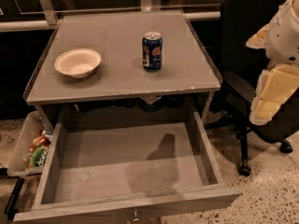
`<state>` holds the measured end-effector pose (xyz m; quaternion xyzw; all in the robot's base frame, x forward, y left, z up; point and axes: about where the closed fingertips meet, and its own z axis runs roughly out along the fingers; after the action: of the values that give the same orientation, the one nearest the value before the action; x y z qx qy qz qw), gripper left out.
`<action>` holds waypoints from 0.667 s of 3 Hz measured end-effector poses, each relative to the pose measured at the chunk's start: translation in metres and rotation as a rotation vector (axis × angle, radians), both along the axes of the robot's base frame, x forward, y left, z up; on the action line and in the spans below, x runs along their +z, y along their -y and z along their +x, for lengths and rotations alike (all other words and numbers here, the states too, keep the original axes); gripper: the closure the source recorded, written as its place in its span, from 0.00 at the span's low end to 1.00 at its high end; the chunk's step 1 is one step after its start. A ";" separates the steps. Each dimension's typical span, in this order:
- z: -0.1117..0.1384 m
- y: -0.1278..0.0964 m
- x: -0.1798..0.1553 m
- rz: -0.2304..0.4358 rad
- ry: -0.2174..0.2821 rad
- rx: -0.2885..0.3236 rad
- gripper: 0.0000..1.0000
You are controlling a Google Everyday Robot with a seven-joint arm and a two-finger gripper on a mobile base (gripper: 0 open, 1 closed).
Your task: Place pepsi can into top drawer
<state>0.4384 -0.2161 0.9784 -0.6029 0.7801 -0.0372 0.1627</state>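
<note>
The pepsi can (152,51) stands upright on the grey tabletop (121,36), right of centre; it is dark blue with a silver top and a round logo. The top drawer (126,164) is pulled out below the tabletop, its flat grey bottom bare, with a small metal knob (135,215) on the front panel. My gripper (264,108) hangs at the right edge of the view on the white and yellow arm. It is well right of the can, beyond the table's edge, and holds nothing that I can see.
A white bowl (77,62) sits on the tabletop's left side. A black office chair (252,55) stands right of the table, behind my arm. A side bin (32,148) with colourful packets hangs left of the drawer. A rail runs behind the table.
</note>
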 end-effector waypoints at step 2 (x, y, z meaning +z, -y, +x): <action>0.015 0.000 0.007 0.029 0.039 -0.002 0.00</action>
<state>0.4530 -0.2159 0.9851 -0.5988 0.7780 -0.0378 0.1865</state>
